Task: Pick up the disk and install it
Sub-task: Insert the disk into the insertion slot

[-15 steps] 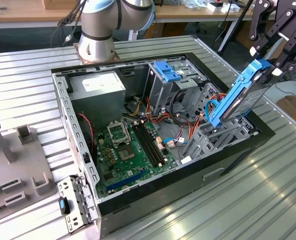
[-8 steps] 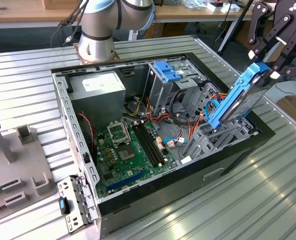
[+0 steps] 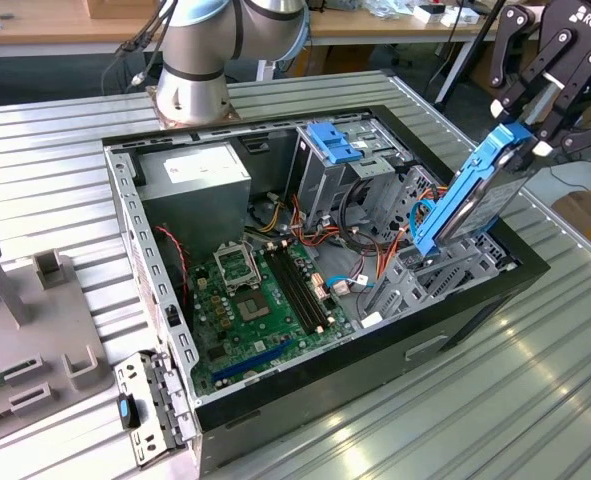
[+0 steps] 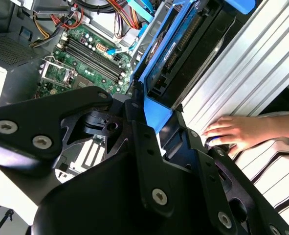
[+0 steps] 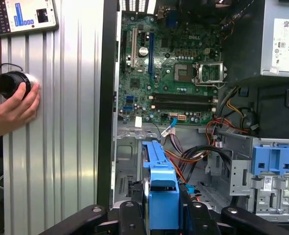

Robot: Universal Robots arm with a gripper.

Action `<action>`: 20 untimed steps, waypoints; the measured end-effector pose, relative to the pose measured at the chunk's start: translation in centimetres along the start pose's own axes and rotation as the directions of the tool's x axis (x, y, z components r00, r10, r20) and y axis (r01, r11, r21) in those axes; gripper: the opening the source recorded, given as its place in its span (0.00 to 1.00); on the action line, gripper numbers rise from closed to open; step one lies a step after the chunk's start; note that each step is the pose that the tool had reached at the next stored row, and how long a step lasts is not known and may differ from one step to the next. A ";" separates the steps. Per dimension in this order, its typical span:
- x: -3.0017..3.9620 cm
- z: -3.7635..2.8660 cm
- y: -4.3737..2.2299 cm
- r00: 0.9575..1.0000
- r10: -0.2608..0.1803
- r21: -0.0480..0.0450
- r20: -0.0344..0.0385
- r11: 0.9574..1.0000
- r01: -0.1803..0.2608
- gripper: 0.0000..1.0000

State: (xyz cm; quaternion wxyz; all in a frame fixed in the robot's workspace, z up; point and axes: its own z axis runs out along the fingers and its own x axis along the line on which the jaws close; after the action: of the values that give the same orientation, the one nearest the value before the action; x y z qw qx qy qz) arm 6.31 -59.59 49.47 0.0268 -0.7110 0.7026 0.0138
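Silver-grey cylindrical metal arm base (image 3: 188, 85) with a flared foot and rounded silver joints above, black cables (image 3: 138, 38) trailing just beside that base. Well apart from the base, a matte black linkage-fingered metal gripper (image 3: 533, 135) bearing white lettering. In the second wrist view, flat black plates studded with silver round-headed screws (image 4: 156, 196).

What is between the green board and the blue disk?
A tangle of orange, red and black wires lies between the green board and the disk. You can see this in the exterior view.
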 end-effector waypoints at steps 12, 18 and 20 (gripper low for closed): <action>-0.01 0.44 -0.47 1.000 0.000 0.000 0.000 1.000 0.000 0.37; 0.06 1.53 -0.45 1.000 0.000 0.000 0.000 1.000 0.000 0.37; 0.07 1.69 -0.45 1.000 0.001 0.000 0.000 1.000 -0.001 0.37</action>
State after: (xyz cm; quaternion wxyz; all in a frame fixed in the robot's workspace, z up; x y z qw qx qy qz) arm 6.80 -59.56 47.79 0.0268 -0.7107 0.7029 0.0137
